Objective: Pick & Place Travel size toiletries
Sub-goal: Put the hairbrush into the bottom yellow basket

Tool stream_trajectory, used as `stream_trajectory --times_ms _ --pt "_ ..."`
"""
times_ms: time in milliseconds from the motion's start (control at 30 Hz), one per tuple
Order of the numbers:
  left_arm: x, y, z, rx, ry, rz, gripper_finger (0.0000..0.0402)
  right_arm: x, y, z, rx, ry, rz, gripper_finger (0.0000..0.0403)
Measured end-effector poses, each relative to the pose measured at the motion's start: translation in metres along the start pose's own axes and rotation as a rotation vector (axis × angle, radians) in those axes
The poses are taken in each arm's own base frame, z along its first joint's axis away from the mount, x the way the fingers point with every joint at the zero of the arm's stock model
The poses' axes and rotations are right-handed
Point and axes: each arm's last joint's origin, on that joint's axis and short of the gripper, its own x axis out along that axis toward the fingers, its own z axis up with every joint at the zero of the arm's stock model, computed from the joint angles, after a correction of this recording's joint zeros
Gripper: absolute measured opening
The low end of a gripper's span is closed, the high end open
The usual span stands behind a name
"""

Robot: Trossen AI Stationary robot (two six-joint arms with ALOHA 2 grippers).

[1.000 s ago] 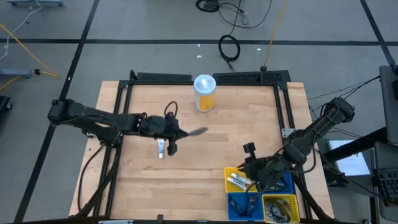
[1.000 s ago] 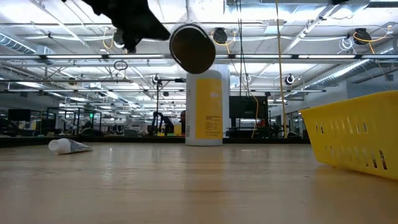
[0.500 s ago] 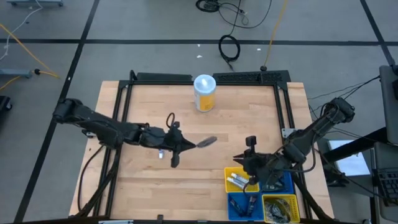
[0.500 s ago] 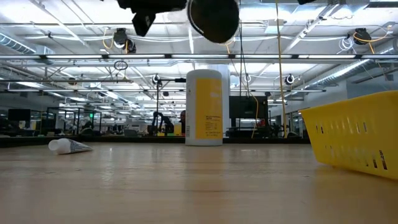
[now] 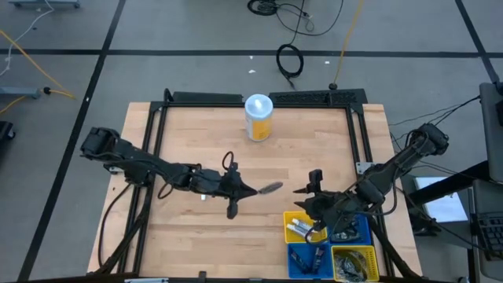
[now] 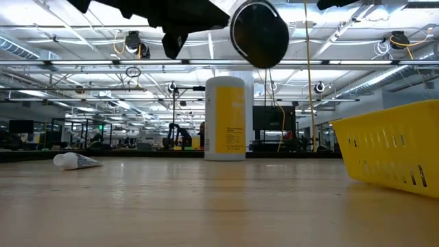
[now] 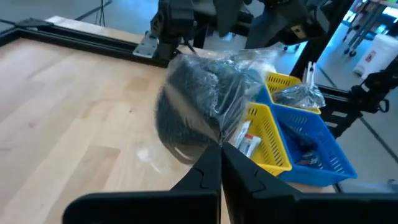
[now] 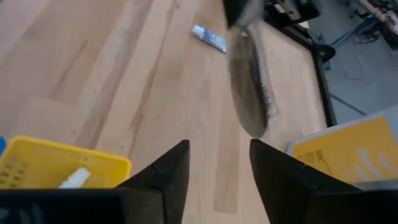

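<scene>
The grey packet [image 7: 205, 106] is blurred inside crinkled plastic, so its contents cannot be told. The white tube [image 5: 203, 196] lies mostly hidden under the left arm in the high view. The items in the blue bin [image 5: 309, 260] are too small to identify.

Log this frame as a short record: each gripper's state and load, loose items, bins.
left gripper: jaws shut on the grey round flat packet in clear wrap, carried above the wooden table
right gripper: jaws open, empty, over the table just beyond the far edge of the yellow bin
loose on table: small white tube; tall yellow-and-white canister upright at the far side
bins: yellow bin holds white tubes; blue bin holds dark items; contents of the other bins cannot tell
</scene>
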Motion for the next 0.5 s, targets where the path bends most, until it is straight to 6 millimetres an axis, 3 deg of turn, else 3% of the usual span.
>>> stream_trajectory --times_ms 500 --pt "0.015 -0.01 -0.001 -0.022 -0.044 -0.066 0.0 0.011 -0.015 0.001 0.041 0.02 -0.052 0.0166"
